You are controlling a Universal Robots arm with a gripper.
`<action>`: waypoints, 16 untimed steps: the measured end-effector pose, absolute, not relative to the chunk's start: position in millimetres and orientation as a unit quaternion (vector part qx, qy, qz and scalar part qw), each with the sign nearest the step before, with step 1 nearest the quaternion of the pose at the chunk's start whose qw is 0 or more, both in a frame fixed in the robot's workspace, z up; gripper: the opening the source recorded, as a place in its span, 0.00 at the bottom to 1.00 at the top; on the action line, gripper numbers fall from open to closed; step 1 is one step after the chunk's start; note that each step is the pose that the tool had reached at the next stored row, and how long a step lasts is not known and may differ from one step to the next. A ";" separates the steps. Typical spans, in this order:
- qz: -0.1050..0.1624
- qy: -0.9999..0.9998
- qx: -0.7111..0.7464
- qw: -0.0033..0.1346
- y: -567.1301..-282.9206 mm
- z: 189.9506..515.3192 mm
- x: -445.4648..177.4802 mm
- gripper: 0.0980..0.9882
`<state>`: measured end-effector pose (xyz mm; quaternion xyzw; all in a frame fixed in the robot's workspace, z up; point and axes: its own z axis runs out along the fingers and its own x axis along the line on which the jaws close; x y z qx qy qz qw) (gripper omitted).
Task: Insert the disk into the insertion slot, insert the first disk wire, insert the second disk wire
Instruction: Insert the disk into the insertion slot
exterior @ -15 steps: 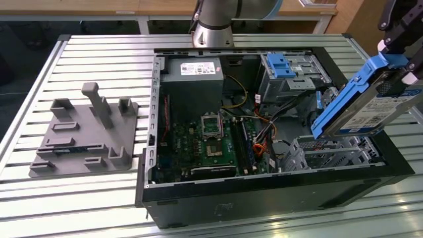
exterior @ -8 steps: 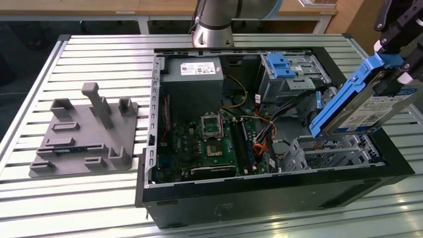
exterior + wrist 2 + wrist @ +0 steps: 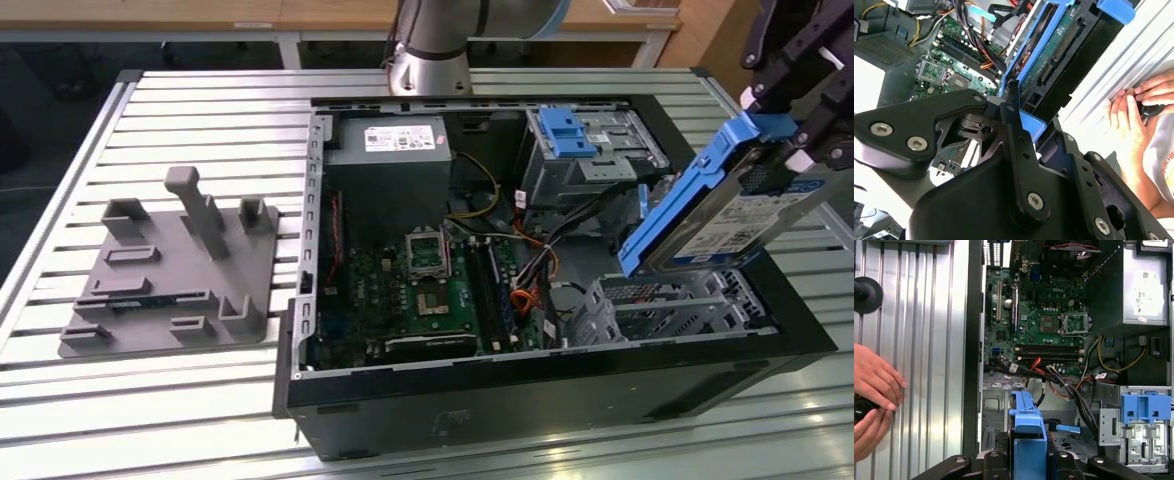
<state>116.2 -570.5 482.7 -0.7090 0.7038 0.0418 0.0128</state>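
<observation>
Step one in hand. The disk (image 3: 714, 205) is pinched, tilted, by the end effector (image 3: 797, 135) at 3 o'clock in the exterior view, just above the insertion slot (image 3: 667, 305), not yet entered. Squaring to the bay mouth is judged needed.

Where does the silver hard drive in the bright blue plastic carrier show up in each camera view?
Exterior view: the silver hard drive hangs tilted above the open black computer case, at the exterior view's right.
Second wrist view: its underside faces the camera, beside the green motherboard.
First wrist view: edge-on, blue carrier end nearest the camera.
Shared landmark: the green motherboard.
</observation>
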 end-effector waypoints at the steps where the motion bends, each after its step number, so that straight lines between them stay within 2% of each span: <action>1: 0.042 0.703 -0.710 0.013 -570.3 481.9 116.3 0.30; 16: 0.042 0.700 -0.712 0.013 -570.0 469.8 118.9 0.30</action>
